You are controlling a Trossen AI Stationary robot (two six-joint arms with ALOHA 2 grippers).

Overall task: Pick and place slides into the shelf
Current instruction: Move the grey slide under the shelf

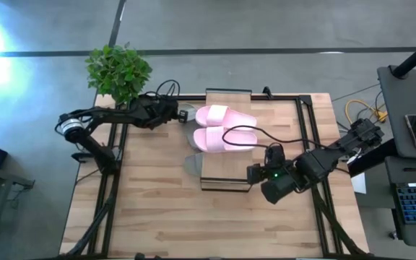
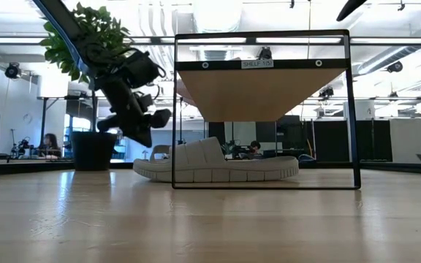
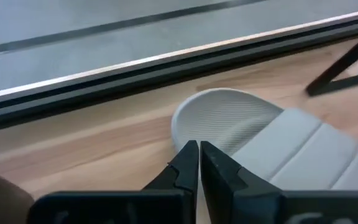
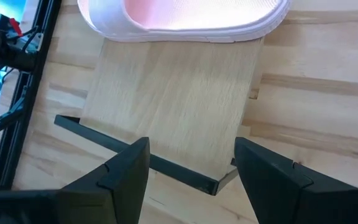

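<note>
Left tool (image 1: 181,113) closed, empty, upper centre, near grey-green slide (image 3: 253,134). Right tool (image 1: 251,174) open at shelf (image 1: 226,173) lower end. Pink slides (image 1: 224,127) atop shelf, centre.

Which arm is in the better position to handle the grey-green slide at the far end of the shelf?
Probably the left. The left gripper, fingers shut, hangs right at the grey-green slide. The right gripper, open, is over the shelf's near end.
</note>
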